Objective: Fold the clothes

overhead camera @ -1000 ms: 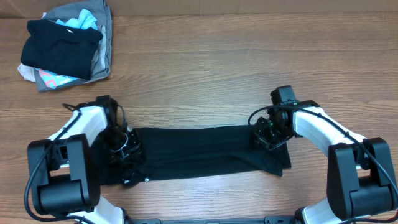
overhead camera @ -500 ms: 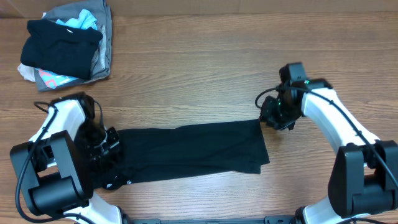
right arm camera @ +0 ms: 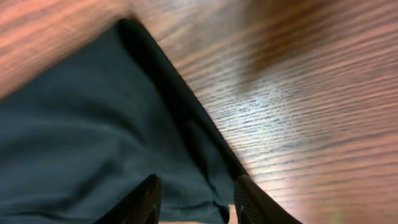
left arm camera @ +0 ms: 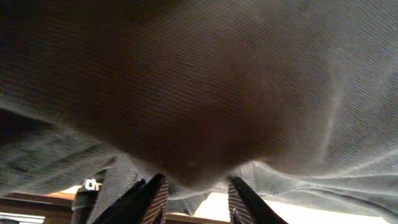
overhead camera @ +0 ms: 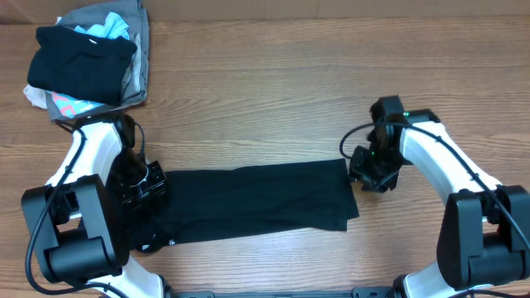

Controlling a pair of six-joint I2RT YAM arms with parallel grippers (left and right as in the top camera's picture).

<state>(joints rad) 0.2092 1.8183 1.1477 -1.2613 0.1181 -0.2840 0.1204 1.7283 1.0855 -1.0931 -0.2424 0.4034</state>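
T-shirt (overhead camera: 257,203): flat strip | left pincer (left arm camera: 193,190): cannot tell (cloth covers lens) | right pincer (right arm camera: 196,186): parted, empty

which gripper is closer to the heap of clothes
Left. The left gripper sits at the black T-shirt's left end, on the heap's side of the table; the right gripper is by its right edge, far across.

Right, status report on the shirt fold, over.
Right tool open at T-shirt right edge. Left tool at left end, grip unclear. Heap well clear.
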